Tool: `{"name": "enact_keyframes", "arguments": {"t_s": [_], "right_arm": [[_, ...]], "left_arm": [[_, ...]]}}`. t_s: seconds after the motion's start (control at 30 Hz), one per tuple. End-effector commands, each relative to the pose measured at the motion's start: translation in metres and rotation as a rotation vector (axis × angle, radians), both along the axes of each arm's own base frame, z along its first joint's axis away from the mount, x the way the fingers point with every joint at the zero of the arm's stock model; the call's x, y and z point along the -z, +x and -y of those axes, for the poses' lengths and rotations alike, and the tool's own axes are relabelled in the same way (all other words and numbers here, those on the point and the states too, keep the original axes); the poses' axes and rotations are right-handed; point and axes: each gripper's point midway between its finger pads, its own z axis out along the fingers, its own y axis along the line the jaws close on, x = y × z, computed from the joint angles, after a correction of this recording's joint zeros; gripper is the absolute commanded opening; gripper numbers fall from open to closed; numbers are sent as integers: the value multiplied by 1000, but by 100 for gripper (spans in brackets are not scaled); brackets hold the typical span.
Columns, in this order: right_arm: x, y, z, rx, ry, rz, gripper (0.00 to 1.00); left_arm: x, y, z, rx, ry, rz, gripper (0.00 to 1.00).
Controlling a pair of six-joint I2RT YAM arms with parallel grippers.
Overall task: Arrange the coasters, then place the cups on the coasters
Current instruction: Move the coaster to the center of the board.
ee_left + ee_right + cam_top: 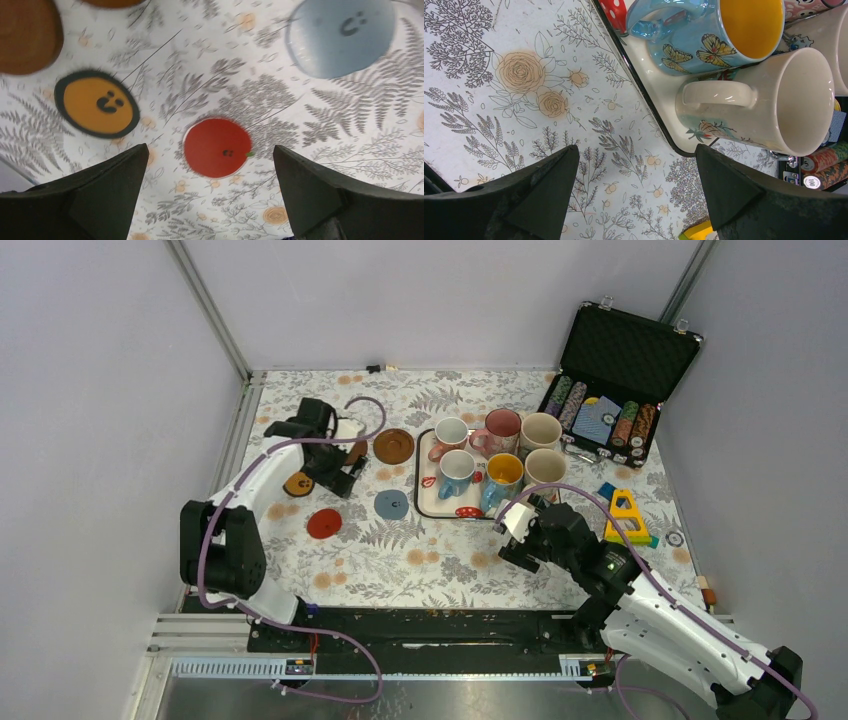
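Observation:
Several coasters lie on the floral cloth: a red one (324,523) (217,147), a grey-blue one (391,504) (340,37), a black one with an orange centre (297,483) (96,103) and dark brown ones (394,445) (27,35). Six cups stand on the white tray (427,495), among them the blue cup with a yellow inside (502,475) (719,30) and a cream cup (545,468) (764,100). My left gripper (338,478) (210,150) hangs open above the cloth behind the red coaster, holding nothing. Open and empty, my right gripper (514,545) (636,147) hovers over the cloth beside the tray's near right corner (649,115).
An open black case of poker chips (610,415) (824,167) stands at the back right. A yellow and blue toy (625,515) lies right of the tray. White walls close in the table on the left, back and right.

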Motion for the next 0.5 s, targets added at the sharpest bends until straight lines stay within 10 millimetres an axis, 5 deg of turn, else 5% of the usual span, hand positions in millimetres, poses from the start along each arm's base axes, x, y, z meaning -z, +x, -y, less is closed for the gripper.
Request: {"name": "enact_keyframes", "arguments": {"t_s": [0.0, 0.2, 0.47], "right_arm": [[-8, 6, 0, 26, 31, 28, 94], [-7, 6, 0, 26, 28, 26, 94], [-5, 6, 0, 24, 17, 18, 94]], "left_arm": [[14, -13, -35, -93, 32, -90, 99], [49, -37, -56, -109, 74, -197, 99], [83, -48, -55, -97, 46, -302, 99]]}}
